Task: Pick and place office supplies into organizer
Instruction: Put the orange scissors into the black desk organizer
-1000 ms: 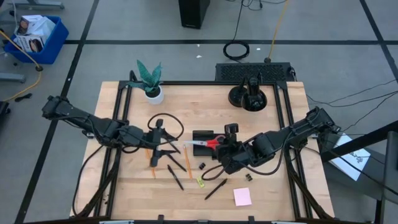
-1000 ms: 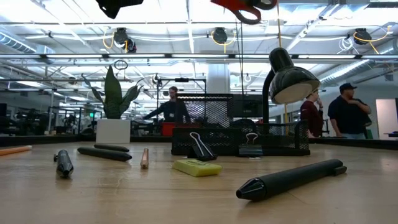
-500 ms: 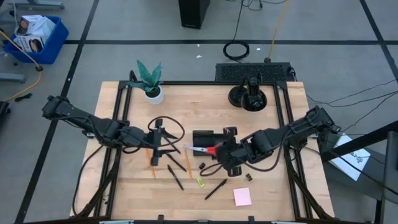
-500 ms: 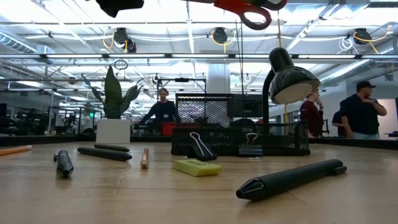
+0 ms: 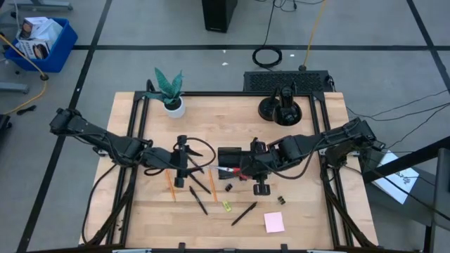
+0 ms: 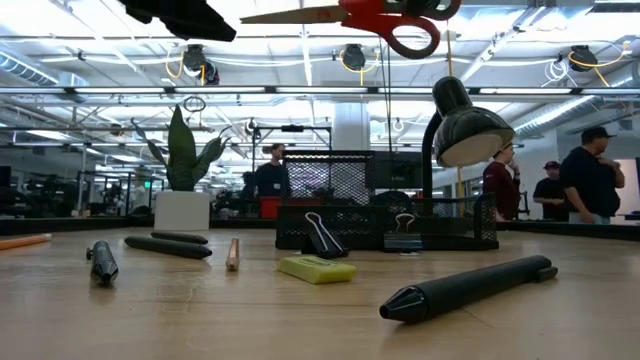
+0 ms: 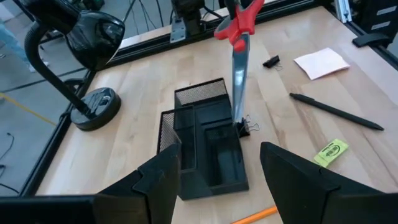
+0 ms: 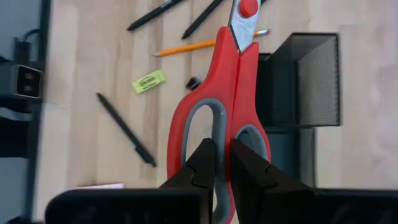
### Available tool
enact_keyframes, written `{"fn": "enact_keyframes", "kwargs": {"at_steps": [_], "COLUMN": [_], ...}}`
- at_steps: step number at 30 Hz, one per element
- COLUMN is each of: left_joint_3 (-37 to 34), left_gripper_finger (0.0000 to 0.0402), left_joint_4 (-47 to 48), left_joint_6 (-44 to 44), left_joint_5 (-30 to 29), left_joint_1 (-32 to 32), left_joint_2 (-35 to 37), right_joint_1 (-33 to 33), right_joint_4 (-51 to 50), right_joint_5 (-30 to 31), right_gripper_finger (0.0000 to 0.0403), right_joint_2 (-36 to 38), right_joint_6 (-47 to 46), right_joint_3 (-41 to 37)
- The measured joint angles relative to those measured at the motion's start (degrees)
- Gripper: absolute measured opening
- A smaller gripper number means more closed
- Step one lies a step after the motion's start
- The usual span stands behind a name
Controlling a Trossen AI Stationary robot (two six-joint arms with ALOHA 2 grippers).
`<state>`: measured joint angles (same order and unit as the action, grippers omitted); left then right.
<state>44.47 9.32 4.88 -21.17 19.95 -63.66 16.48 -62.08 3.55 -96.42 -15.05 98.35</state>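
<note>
My right gripper (image 5: 246,169) is shut on the red-handled scissors (image 8: 231,74) and holds them in the air over the near edge of the black mesh organizer (image 5: 230,156). Their blades (image 6: 290,14) point toward the table's left. My left gripper (image 7: 217,180) hovers open left of the organizer, above orange pencils (image 5: 171,184) and black pens (image 5: 198,200) that lie flat on the wood. A yellow-green piece (image 5: 226,206), black clips (image 5: 281,200) and a pink pad (image 5: 274,222) lie nearer the front. My right gripper pinches the scissors where the inner rims of the two handle loops (image 8: 227,146) meet, with one finger (image 8: 204,163) in each loop. The fingers come slanting down from the table's right. The scissors are lifted clear and about level, blades shut and pointing left.
A potted plant (image 5: 169,91) stands at the far left, and a black desk lamp (image 5: 285,105) on a round base at the far right. Another pen (image 5: 244,213) lies near the front. People stand in the room beyond the table.
My right gripper has shifted a little toward the table's near edge and rolled, still shut on the scissors. It now hangs over the organizer's near edge. The scissors have turned with it, and their blades now show level in the low view. My left gripper has rolled a little.
</note>
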Motion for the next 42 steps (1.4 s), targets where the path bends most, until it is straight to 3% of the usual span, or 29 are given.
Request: {"fn": "enact_keyframes", "kwargs": {"at_steps": [20,26,42], "left_joint_3": [0.0,0.0,0.0], "left_gripper_finger": [0.0228,0.0228,0.0227], "left_joint_4": [-0.09,-0.07,-0.7], "left_joint_6": [0.61,1.15,2.54], "left_joint_5": [-0.13,-2.95,-3.23], "left_joint_1": [2.38,2.36,2.37], "left_joint_2": [0.0,0.02,0.02], "right_joint_1": [-8.7,-9.03,-9.38], "right_joint_4": [3.87,3.14,6.17], "right_joint_5": [-11.28,-12.73,-14.39], "right_gripper_finger": [0.0019,0.0019,0.0019], "right_joint_2": [0.0,0.0,0.0], "right_joint_6": [-5.47,-7.07,-8.87], "right_joint_3": [0.0,0.0,0.0]}}
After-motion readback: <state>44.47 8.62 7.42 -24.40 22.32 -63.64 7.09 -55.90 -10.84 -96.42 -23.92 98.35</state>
